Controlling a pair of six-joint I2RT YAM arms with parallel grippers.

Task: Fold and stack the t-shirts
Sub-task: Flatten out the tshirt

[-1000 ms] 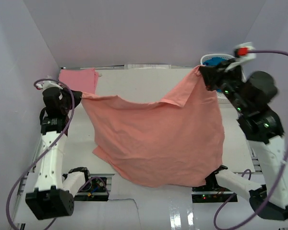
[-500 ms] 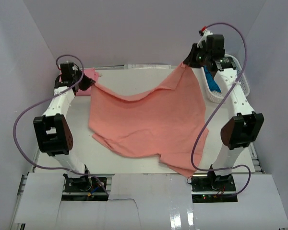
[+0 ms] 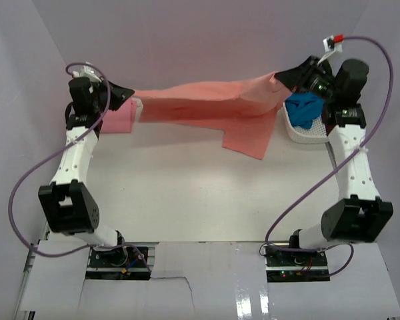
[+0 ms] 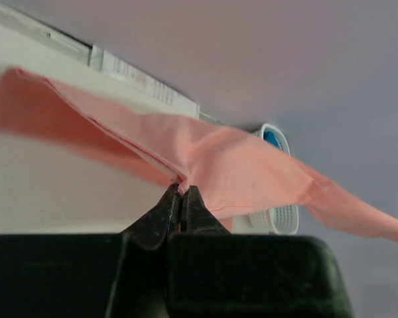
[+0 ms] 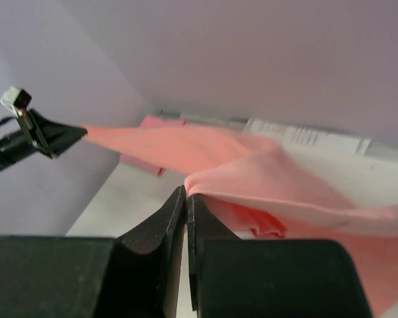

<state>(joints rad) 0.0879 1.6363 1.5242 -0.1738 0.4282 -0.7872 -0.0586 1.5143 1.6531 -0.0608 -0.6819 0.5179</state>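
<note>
Left jaws: clenched on a bunched edge of the salmon-orange t-shirt (image 3: 207, 107), the cloth pinched right at the tips (left wrist view).
Right jaws: clenched too, with a fold of the same shirt's opposite edge caught between the tips.

Shirt position: strung between the two arms as a band across the far end of the desk (image 3: 207, 193). It is lifted and sags mid-span, and a loose flap hangs down on the right. Cannot tell whether the flap touches the desk.

Nearby: pink t-shirt (image 3: 117, 122) lies flat at the far-left corner, just beside the left jaws. Teal-blue t-shirt (image 3: 305, 110) is crumpled in the white basket (image 3: 307, 138) at far right, next to the right jaws.

Handling (judgement): light, limp cloth with no stiffness, so it drapes and twists freely. A thin tip pinch may pull free if the span is tensioned hard. Best holds are probably matching corners at hem or shoulder, kept level, so the shirt spreads flat for folding.
</note>
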